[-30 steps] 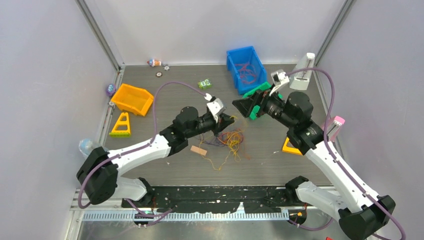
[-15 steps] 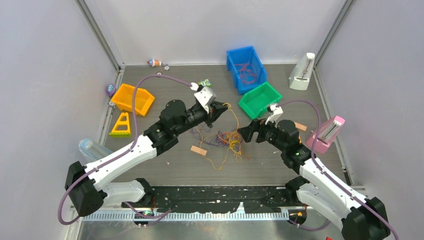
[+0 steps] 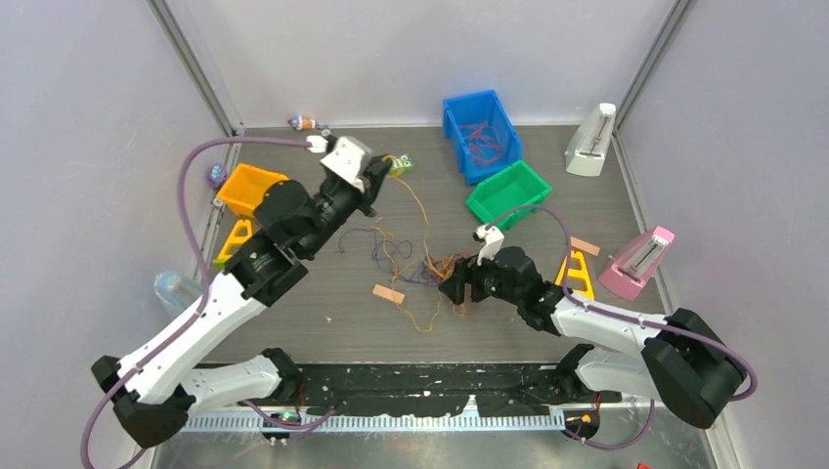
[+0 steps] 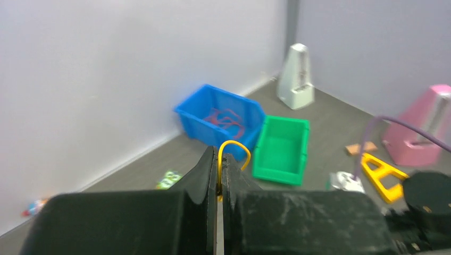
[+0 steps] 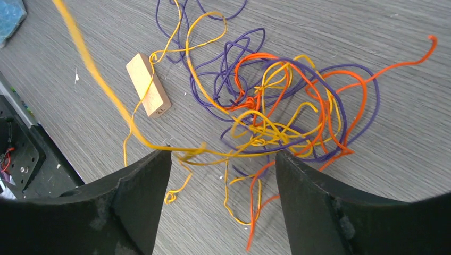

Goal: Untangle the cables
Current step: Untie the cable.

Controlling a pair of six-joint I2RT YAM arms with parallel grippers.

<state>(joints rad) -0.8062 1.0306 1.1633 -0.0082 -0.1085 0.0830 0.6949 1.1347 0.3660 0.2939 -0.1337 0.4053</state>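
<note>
A tangle of thin yellow, orange and purple cables (image 3: 442,269) lies on the grey table in the middle; it fills the right wrist view (image 5: 287,114). My left gripper (image 3: 383,174) is raised at the back left and is shut on a yellow cable (image 4: 232,149), which hangs in a loose curve from it down to the tangle (image 3: 422,217). My right gripper (image 3: 452,289) is open, low over the near edge of the tangle, its fingers (image 5: 143,196) either side of loose yellow and orange strands.
A wooden block (image 3: 388,293) lies left of the tangle. A blue bin (image 3: 479,132) with red cables and a green bin (image 3: 506,193) stand at the back. An orange bin (image 3: 252,191), yellow triangles (image 3: 235,239), white (image 3: 590,140) and pink (image 3: 639,262) metronomes sit around.
My left gripper has risen and moved back-left with the yellow cable. My right gripper has come down from near the green bin to the tangle.
</note>
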